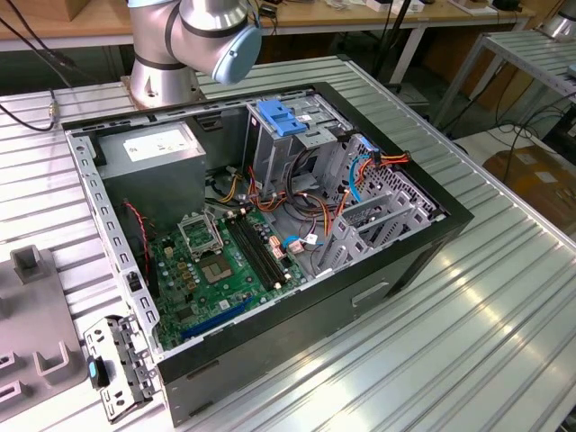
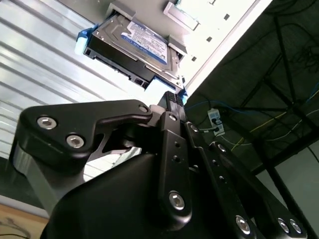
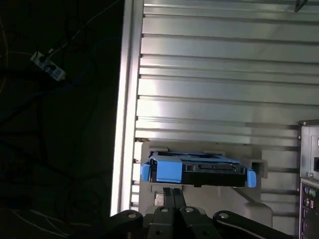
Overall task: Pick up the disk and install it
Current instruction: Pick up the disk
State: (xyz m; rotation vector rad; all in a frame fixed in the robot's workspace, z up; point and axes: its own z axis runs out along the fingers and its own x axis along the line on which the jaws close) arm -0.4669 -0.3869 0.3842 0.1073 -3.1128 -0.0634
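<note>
The disk [image 3: 199, 172] is a grey-metal drive with a white and blue label [image 2: 137, 40] and blue rails. It stands on its edge in a pale holder [image 3: 256, 167] on the ribbed metal table, close to the table's edge [image 3: 127, 99]. In both wrist views my gripper [image 3: 173, 190] [image 2: 172, 97] is right at the disk's near edge, by a blue rail end. Its two black fingers are pressed together and it is shut; I see nothing between them. The open computer case [image 1: 297, 225] lies on the table in the exterior view, with a metal drive cage topped by a blue latch [image 1: 281, 119].
Inside the case are a green motherboard [image 1: 220, 270], a grey power-supply box [image 1: 153, 148] and loose orange and blue cables [image 1: 360, 171]. A metal bracket [image 1: 112, 364] and grey fixtures [image 1: 27, 315] lie at the exterior view's left. The arm's base [image 1: 162, 72] stands behind the case.
</note>
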